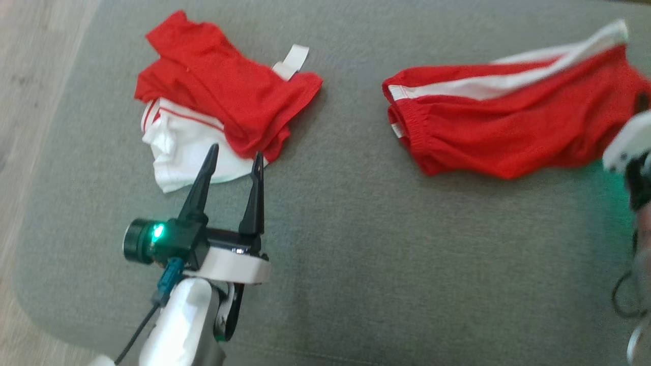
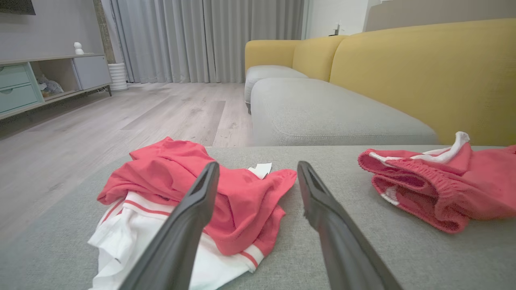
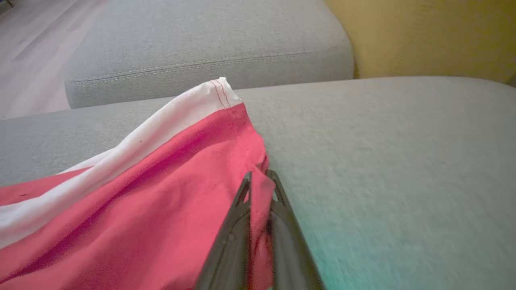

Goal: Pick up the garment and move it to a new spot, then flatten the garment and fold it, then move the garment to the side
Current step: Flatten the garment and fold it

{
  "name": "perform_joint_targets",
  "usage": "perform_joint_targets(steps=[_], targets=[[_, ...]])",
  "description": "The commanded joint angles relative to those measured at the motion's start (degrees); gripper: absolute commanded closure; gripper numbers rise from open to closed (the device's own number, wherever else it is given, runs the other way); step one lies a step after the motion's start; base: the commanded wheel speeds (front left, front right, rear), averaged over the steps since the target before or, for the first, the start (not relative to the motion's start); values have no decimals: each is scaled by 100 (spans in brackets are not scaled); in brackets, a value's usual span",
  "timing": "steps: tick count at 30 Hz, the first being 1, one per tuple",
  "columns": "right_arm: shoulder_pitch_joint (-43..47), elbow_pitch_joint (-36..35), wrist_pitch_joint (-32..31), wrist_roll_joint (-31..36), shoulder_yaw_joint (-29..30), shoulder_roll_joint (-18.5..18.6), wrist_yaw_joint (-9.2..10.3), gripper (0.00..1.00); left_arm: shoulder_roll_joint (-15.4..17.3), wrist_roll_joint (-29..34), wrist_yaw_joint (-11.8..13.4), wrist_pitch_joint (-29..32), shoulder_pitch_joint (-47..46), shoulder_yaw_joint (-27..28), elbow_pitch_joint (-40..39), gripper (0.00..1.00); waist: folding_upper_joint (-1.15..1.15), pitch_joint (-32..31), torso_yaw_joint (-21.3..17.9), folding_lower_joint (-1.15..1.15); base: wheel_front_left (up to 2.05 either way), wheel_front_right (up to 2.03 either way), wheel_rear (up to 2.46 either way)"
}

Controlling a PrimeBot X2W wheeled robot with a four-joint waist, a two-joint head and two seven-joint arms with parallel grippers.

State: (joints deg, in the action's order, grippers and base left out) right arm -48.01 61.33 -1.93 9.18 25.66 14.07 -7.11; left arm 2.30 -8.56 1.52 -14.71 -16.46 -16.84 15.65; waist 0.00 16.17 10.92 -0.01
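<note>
Nearest the robot, the left claw (image 1: 236,151) hovers empty with its fingers spread wide, tips just over the near edge of a red-and-white pile (image 1: 218,101) on the grey cushion (image 1: 356,264). The right claw (image 3: 260,174) is closed on a fold of red cloth at the edge of the shorts (image 1: 508,127). Its wrist view shows fabric pinched between the fingers, though I cannot tell whether it has one layer or both. The shorts lie on the cushion's right part, long axis running left to right, with the elastic waistband toward the middle and the white-striped hem end by the right claw. The right arm is therefore the nearer one and has the grip. The waistband end is well apart from the left claw, off to its right. Beyond stands a yellow sofa back (image 2: 423,72).
</note>
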Motion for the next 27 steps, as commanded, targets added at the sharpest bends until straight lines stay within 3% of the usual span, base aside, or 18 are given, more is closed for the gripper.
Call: perform_joint_targets(steps=[1,6,13,21,27], targets=[[157,-228,68,-247,-59,-81,-37,100,58,16,21,-29,2,217,-136,0,0,-258,-166,1,0,0,0],[647,-540,34,-833,-14,-176,-37,100,58,32,36,-29,160,245,-112,0,0,-461,-249,1,0,0,0],[1791,-1501,-194,-956,484,-134,-37,100,58,62,7,-29,400,347,-127,0,0,-644,-317,1,0,0,0],[2320,-2512,-389,-1049,757,-606,-37,100,58,95,-44,-29,434,418,-123,0,0,-606,-358,1,0,0,0],[2327,-3030,-309,-1461,598,-853,-37,100,58,116,-63,-29,429,409,-53,0,0,-689,-345,1,0,0,0]])
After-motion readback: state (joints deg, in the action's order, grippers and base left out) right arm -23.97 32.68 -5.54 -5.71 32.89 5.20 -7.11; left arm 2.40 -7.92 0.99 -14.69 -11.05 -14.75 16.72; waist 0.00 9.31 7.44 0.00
